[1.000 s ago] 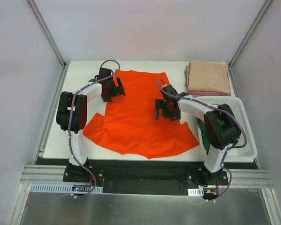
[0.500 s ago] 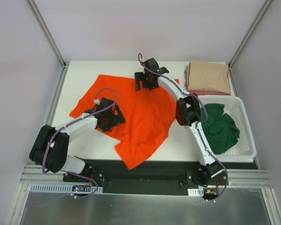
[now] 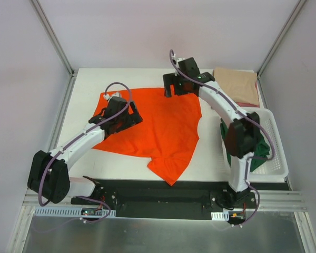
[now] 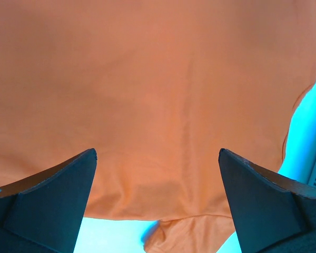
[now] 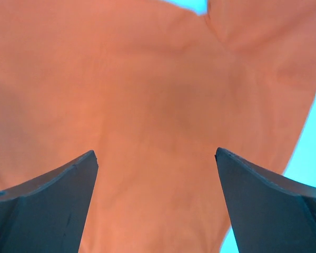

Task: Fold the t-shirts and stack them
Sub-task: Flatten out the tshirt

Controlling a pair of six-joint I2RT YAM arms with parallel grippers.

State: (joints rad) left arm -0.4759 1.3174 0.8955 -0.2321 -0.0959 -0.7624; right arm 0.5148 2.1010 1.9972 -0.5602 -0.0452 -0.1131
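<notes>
A bright orange t-shirt [image 3: 158,126] lies spread and rumpled across the middle of the white table, one corner reaching the near edge. My left gripper [image 3: 125,117] hovers over its left part, jaws wide open; in the left wrist view the orange cloth [image 4: 158,79] fills the space beyond my left gripper [image 4: 158,153], nothing held. My right gripper [image 3: 177,87] hangs open over the shirt's far edge; its wrist view shows orange cloth [image 5: 147,79] under my right gripper [image 5: 157,153]. A folded beige t-shirt [image 3: 236,84] tops a stack at the back right. A dark green t-shirt [image 3: 262,150] lies in the basket.
The white slatted basket [image 3: 279,168] stands at the right edge of the table, partly behind my right arm's elbow. Metal frame posts rise at the table's back corners. Bare white tabletop [image 3: 87,84] shows at the far left.
The orange shirt has changed shape and shifted. My left gripper moved toward the back over its left part; my right gripper moved slightly right along the far edge. Both stayed open.
</notes>
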